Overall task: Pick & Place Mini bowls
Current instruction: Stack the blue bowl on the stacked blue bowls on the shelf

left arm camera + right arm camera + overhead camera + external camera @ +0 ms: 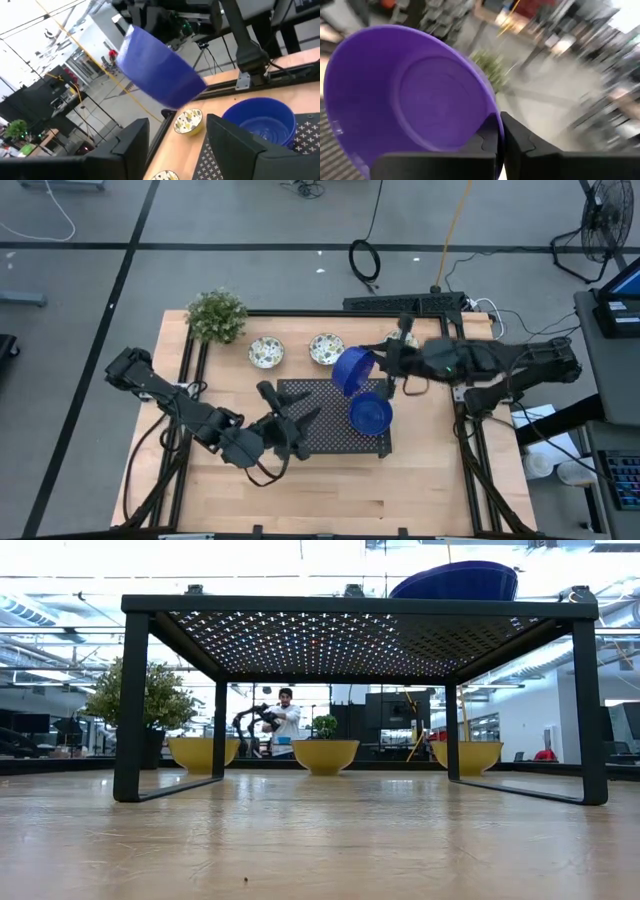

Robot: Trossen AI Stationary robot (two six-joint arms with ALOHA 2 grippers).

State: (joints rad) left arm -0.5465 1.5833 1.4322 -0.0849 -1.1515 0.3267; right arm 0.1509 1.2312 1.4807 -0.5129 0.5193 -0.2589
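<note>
writing unreadable; right gripper (378, 365) fingers pinch blue bowl (352, 370).

Two solid bright blue bowls (353, 370), three white bowls (266, 353) speckled green-yellow inside, black perforated tray (320, 430), green plant (216, 315), pale wooden table (330, 490), dark grippers (385, 362)

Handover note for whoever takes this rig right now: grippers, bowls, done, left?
Right gripper: shut on the rim of a tilted blue bowl, held above the black tray.
Left gripper: open, empty, over the tray.
Done: one blue bowl sits on the tray.
Left: set the held bowl down. Two patterned bowls wait on the table; a third is partly hidden behind the right arm.
</note>
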